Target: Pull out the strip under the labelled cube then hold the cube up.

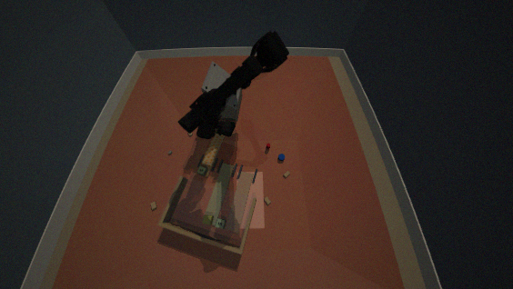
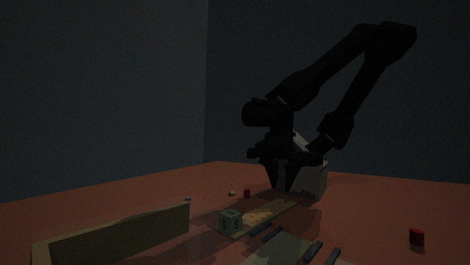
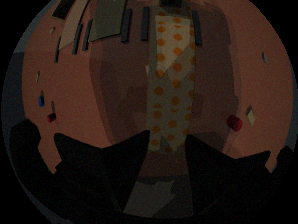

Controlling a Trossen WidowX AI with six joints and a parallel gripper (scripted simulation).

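Observation:
A grey-green cube (image 1: 202, 170) (image 2: 230, 221) with dark characters on its faces rests on the far end of the orange-dotted strip (image 1: 210, 154) (image 2: 258, 217) (image 3: 175, 90), outside the tray's open side. My gripper (image 2: 280, 189) (image 3: 168, 136) is partly open and empty, pointing down at the strip's end nearest the robot base; its fingertips appear on either side of that end in the wrist view, and their height above it is hard to tell. Inside the tray, a pale cube (image 1: 220, 223) with a dark mark and a yellow-green cube (image 1: 208, 219) sit near the back wall.
A plain green strip (image 1: 220, 191) (image 3: 108, 20) and a paler strip (image 3: 74, 22) lie beside the dotted one, with dark guide bars between them. The walled tray (image 1: 200, 237) surrounds their far parts. A blue cylinder (image 1: 281, 157), red cylinders (image 2: 417, 239) (image 3: 234, 123) and small blocks lie around.

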